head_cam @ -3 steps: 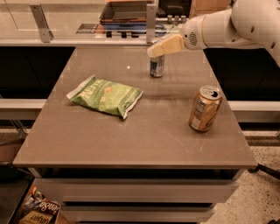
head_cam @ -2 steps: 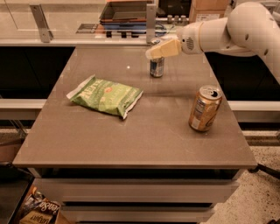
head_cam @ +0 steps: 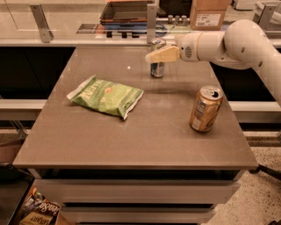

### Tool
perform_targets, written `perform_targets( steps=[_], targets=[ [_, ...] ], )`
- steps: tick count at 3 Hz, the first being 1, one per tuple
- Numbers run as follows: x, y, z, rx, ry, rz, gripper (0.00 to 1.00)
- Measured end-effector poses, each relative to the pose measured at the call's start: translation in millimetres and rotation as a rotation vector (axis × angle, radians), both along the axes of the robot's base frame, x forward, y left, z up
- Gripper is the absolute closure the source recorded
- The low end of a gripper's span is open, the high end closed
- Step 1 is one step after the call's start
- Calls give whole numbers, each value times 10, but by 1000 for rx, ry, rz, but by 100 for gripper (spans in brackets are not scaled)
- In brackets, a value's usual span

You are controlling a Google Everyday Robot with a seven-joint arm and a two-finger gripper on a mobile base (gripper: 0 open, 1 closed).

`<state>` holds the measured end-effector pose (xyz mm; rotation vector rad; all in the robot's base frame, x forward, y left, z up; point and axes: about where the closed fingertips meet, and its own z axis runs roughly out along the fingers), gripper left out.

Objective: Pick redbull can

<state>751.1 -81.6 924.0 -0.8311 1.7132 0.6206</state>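
Note:
The redbull can (head_cam: 157,69), slim and silver with blue patches, stands upright at the far middle of the brown table (head_cam: 131,136). My gripper (head_cam: 160,55) reaches in from the right on the white arm (head_cam: 232,41). It sits level with the can's upper half and covers that part of it. Only the can's top rim and lower half show. I cannot tell whether the gripper touches the can.
A wider gold can (head_cam: 205,109) stands upright at the right of the table, near the arm. A green chip bag (head_cam: 106,96) lies flat at the left middle. A counter with a tray (head_cam: 125,11) and a cardboard box (head_cam: 210,13) runs behind the table.
The arm has dropped and swung slightly, its forearm now more level. The gripper stays at the redbull can's upper half. The cans and the bag have not moved.

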Motion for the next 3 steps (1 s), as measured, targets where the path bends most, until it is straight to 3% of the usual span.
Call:
perform_targets(
  steps=[3],
  targets=[
    [180, 81, -175, 99, -35, -24, 0]
  ],
)
